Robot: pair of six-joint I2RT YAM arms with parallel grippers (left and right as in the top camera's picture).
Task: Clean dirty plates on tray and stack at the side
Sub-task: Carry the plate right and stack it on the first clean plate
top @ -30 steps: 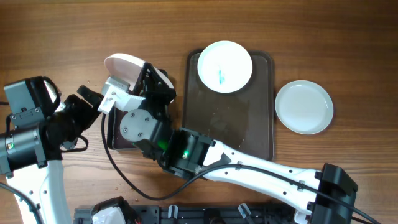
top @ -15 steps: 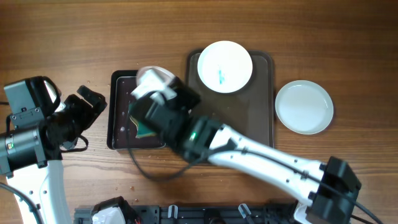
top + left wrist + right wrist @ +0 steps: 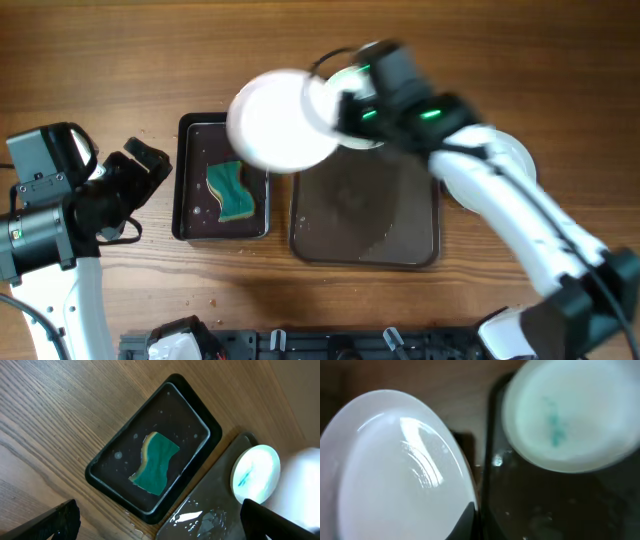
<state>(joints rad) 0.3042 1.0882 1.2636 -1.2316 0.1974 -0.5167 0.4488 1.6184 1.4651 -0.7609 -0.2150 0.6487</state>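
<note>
Right gripper [image 3: 336,108]: clamped on the rim of a white plate [image 3: 280,120], which hangs in the air over the tray's far-left corner and the basin's edge; motion-blurred.
Tray [image 3: 365,215]: dark, wet, flat on the table [image 3: 470,40].
Dirty plate [image 3: 255,472]: blue smear, lying at the tray's far end, mostly hidden under the arm from overhead.
Basin [image 3: 192,180]: black, just left of the tray; green sponge [image 3: 232,190] inside.
Left gripper [image 3: 143,168]: jaws spread wide, empty, left of the basin.
</note>
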